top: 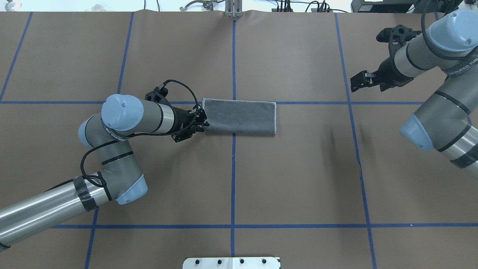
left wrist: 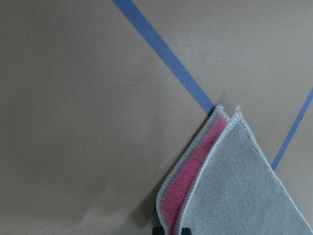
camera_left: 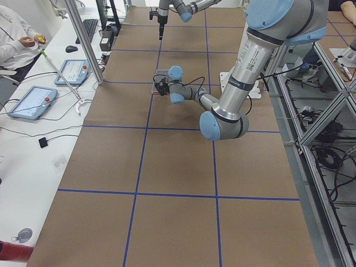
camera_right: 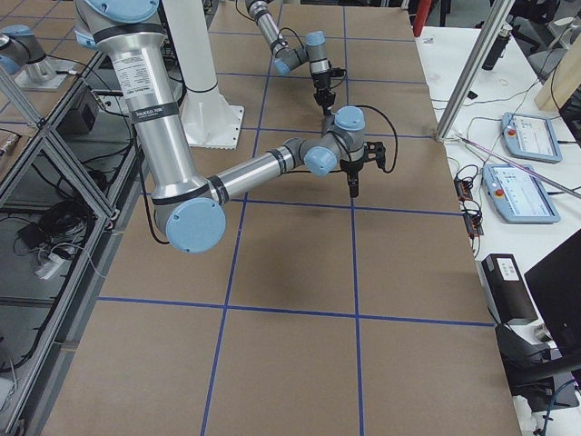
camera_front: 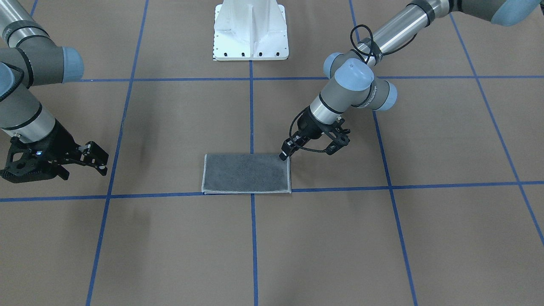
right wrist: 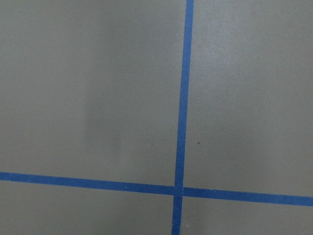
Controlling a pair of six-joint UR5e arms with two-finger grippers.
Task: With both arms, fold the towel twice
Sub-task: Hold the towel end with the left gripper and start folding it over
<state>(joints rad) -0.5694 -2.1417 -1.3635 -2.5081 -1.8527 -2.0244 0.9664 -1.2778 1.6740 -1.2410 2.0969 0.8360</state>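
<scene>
Towel (camera_front: 246, 172) folded once; left end effector (camera_front: 284, 154) at corner; right end effector (camera_front: 95, 163) parted, empty.

Fuzzy cloth towel (camera_front: 246, 172) lies on matt paper (camera_front: 340, 246).

Overhead from behind, front-facing from opposite, both down on towel (top: 239, 116). Side views along table (camera_left: 178, 167) from either end. Left wrist close, towel corner just ahead of fingertips (left wrist: 157, 230). Right wrist close over tape (right wrist: 181, 98).

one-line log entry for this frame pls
towel: folded once, grey up | left gripper: at a corner, grip unclear | right gripper: open, clear of towel | second fold pending
</scene>
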